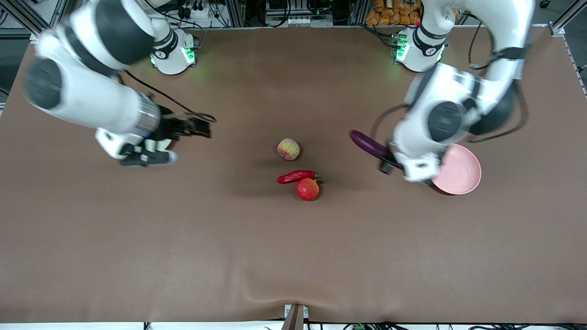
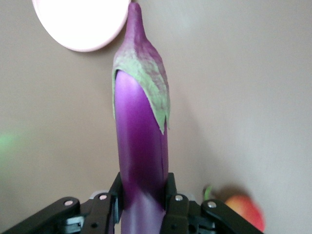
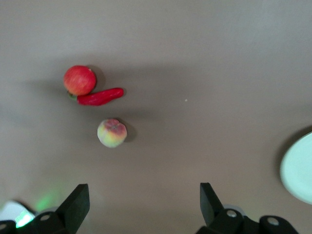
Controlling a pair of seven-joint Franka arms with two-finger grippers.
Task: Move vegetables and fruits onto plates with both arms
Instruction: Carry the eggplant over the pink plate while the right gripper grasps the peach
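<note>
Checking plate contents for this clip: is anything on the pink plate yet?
The visible part of the pink plate is bare. The left gripper holds the eggplant in the air beside it. The left arm covers the plate's edge toward the table's middle, so that part cannot be checked.

Pink plate (image 1: 461, 172) partly hidden under left arm; green plate (image 3: 300, 170) cut off (right wrist view).

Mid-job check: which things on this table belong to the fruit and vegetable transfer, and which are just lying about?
Job:
- eggplant, clamped in the left gripper beside the pink plate
- peach
- chili, touching the red fruit
- green plate
- right gripper, open, in the air

Lying about:
- nothing on the table; only racks and cables along its edge at the arms' bases
</note>
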